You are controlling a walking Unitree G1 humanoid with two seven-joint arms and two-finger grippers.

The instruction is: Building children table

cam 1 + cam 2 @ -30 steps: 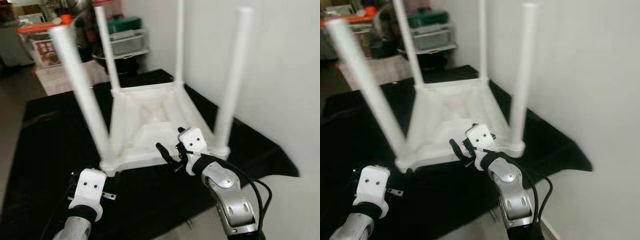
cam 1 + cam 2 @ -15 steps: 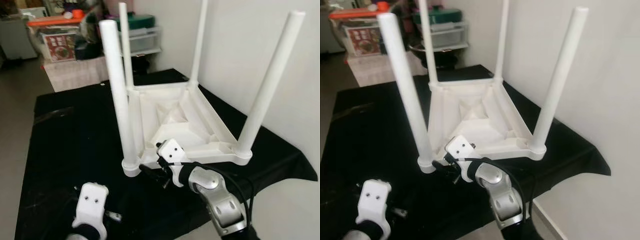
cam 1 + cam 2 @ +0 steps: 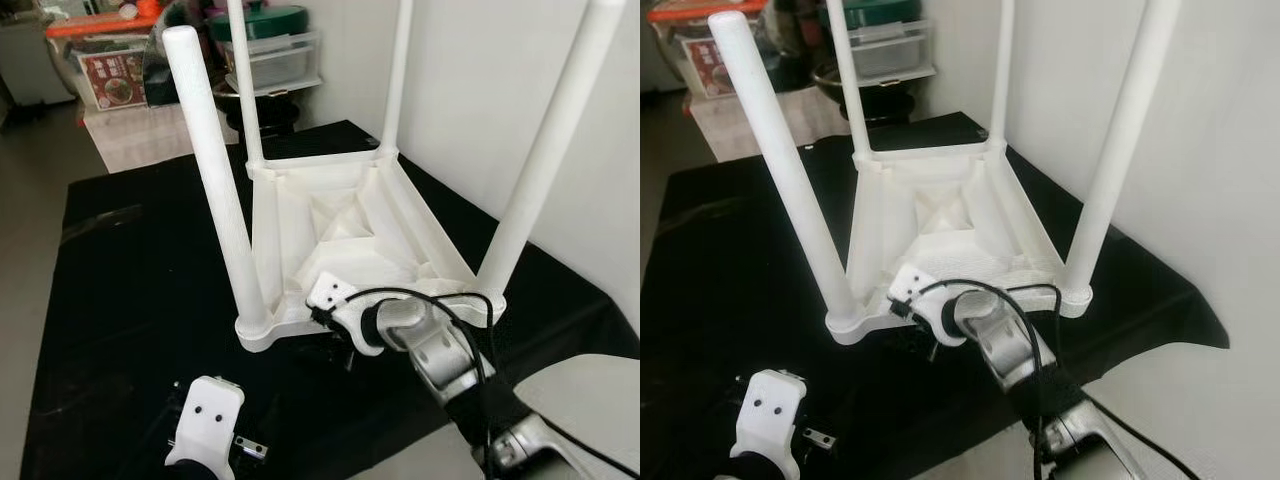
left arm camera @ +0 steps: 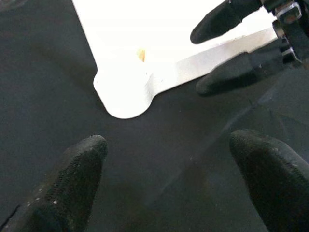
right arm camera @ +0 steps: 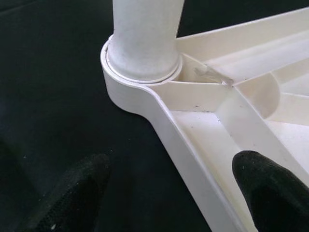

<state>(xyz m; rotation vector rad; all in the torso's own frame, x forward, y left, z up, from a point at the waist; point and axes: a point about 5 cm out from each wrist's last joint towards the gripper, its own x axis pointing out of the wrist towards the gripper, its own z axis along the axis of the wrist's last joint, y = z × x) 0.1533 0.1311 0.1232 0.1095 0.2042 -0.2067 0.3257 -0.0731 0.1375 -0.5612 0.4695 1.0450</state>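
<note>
Black cloth point(image 3: 120, 290) covers a worktop beside a white wall, and on it a white children's table point(image 3: 350, 225) lies upside down with its four legs pointing up.

Nearest to me, the left gripper point(image 4: 169, 164) hangs low over the cloth, fingers spread wide and holding nothing; the table's near corner lies just ahead of it, not touched.

A little farther on, the right gripper point(image 5: 174, 181) is at the table's near rim point(image 5: 193, 145), close to the corner socket where the near left leg point(image 3: 215, 200) stands. Its fingers are open and straddle that rim, one over the cloth, one over the ribbed underside, gripping nothing. I'd judge this arm to be the one placed to act: the rim runs between its fingers and the leg rises upright just beyond them, so closing would catch the rim, not the leg.

Past the table, against the back wall, stand a stack of plastic drawers point(image 3: 275, 65), their contents too small to make out, and a box with an orange lid point(image 3: 105, 70).
</note>
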